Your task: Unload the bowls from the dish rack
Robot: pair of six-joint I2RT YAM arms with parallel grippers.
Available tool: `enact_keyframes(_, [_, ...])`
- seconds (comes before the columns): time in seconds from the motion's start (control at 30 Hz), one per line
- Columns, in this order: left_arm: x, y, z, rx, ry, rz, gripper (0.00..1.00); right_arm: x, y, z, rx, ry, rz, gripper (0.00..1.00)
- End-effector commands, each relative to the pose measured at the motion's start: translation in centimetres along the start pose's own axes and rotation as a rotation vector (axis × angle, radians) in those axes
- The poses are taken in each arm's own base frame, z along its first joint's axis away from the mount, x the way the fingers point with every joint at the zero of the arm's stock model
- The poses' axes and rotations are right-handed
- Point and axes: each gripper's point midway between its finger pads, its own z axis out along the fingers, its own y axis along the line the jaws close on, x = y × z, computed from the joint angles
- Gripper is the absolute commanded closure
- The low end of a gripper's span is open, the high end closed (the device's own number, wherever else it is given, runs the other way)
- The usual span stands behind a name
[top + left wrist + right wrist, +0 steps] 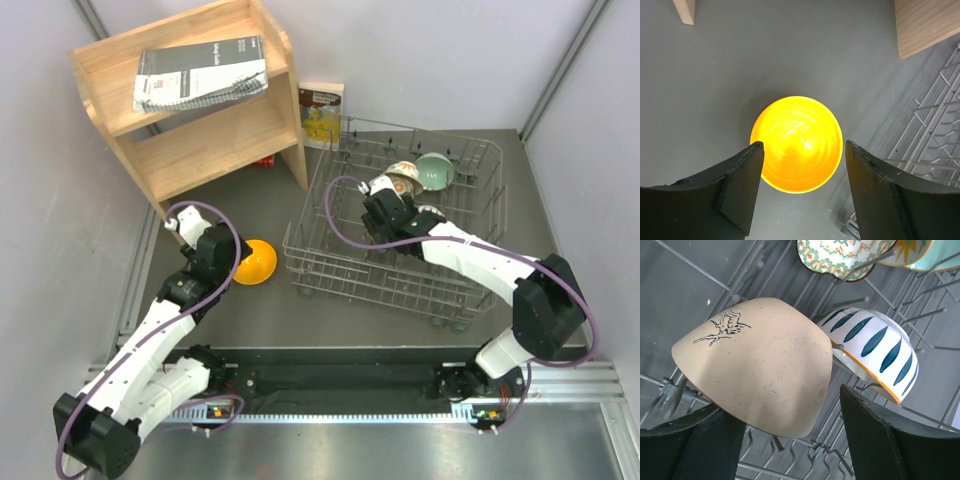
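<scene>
The left hand (222, 252) hangs released, its fingers spread wide and holding nothing, right over the orange bowl (796, 144). That bowl sits mouth-up on the table (250, 325), just left of the rack (330, 270) and already unloaded.

Inside the rack, the right hand (785, 407) is spread astride the tan bowl (760, 360), which lies tipped with its mouth down among the wires. It doesn't look clamped. A thin gap shows at the right finger, but the left finger is partly hidden behind the bowl's rim, so I cannot say whether it touches.

The striped bowl (880, 347) leans just beside the tan one, on its right. The patterned bowl (840, 257) and the teal bowl (435, 172) stand further back.

The step in hand looks like taking the tan bowl. Its wall is smooth and rounded, so the fingers should close low, near the rim, and squarely across it. The lift should go straight up past the wires before swinging left, without nudging the striped bowl.
</scene>
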Motion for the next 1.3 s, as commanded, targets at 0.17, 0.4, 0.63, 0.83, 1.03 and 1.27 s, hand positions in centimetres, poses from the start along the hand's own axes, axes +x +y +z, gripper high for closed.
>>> enact_keyframes(0.17, [0.2,-0.8,0.4,0.039,0.001,0.000,0.30,-4.7,-2.5,-0.2,0.120,-0.165,0.069,0.53])
enact_keyframes(0.4, [0.4,-0.8,0.6,0.039,0.006,0.006,0.30,-4.8,-2.0,-1.1,0.090,-0.185,0.070,0.92])
enact_keyframes(0.63, [0.8,-1.7,1.1,0.058,0.025,0.009,0.30,-4.8,-2.3,-2.4,0.099,-0.232,0.085,1.00])
enact_keyframes(0.83, [1.0,-2.0,1.3,0.060,0.042,0.021,0.31,-6.4,-4.0,-4.3,0.143,-0.296,0.085,1.00])
enact_keyframes(1.03, [1.3,-1.9,1.2,0.066,0.050,0.019,0.31,-8.9,-6.0,-7.0,0.176,-0.383,0.122,1.00])
enact_keyframes(1.27, [1.5,-1.9,1.2,0.068,0.055,0.012,0.32,-10.5,-6.6,-8.5,0.160,-0.436,0.144,1.00])
